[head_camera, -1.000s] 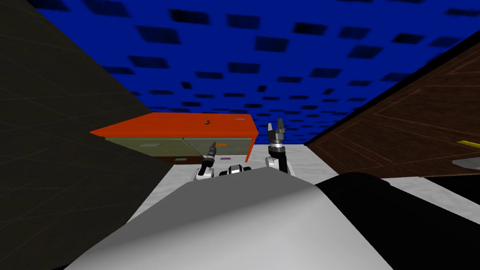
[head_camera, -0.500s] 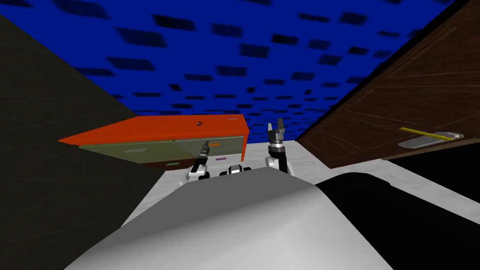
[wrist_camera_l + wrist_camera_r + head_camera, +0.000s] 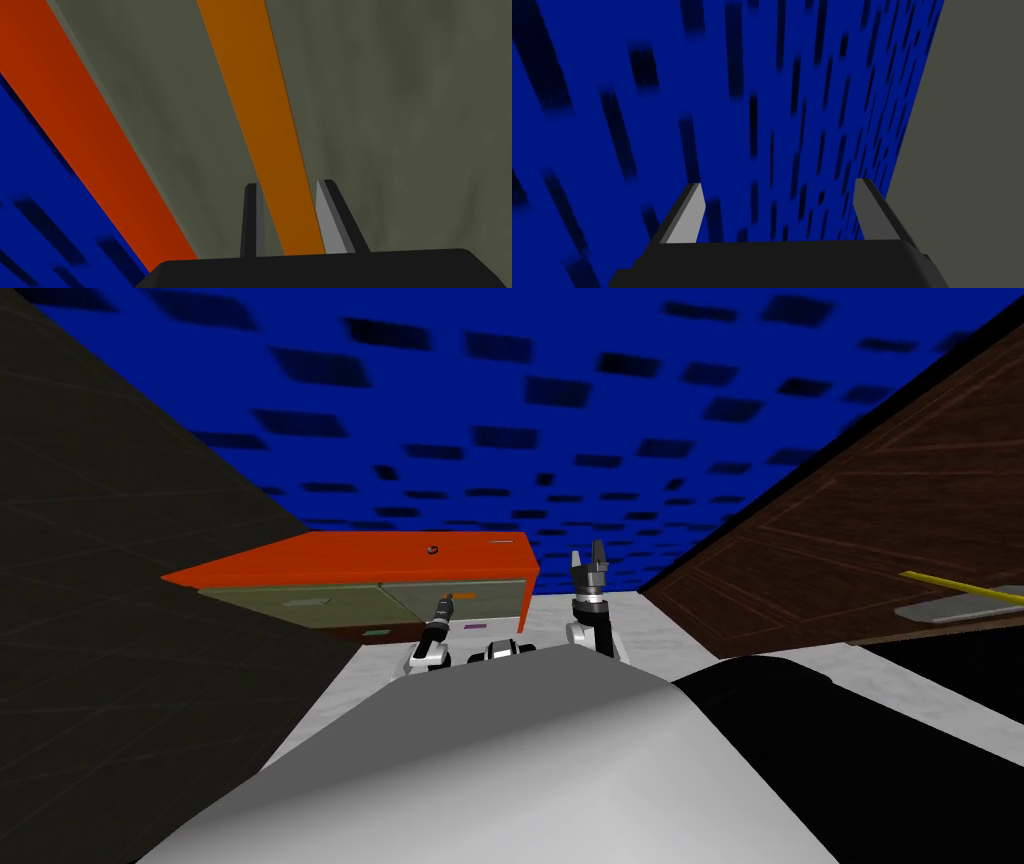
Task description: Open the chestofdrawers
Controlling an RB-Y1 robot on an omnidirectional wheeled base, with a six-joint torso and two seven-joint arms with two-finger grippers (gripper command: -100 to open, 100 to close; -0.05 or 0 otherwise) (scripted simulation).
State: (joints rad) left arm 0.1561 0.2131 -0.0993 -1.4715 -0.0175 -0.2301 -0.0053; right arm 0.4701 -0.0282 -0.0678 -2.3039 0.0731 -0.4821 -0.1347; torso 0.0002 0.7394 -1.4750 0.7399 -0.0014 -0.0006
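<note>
Left wrist view: left gripper [image 3: 287,184] closed on the chest's [image 3: 400,125] orange handle [image 3: 255,100]; right gripper [image 3: 778,183] stands spread wide.

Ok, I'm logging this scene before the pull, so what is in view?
chest: one, orange top, olive-grey fronts, ahead on the left against the blue wall
handles: four seen; orange handle on the right front, grey handle on the left front, purple handle and teal handle lower down
small dark item: one, on the chest's top
blue wall: dark patches, behind the chest
dark wall: left side
brown panel: one, right side, carrying a yellow lever and grey plate
floor: pale grey
left hand: shut on the orange handle
right hand: open, raised beside the chest's right end
</note>
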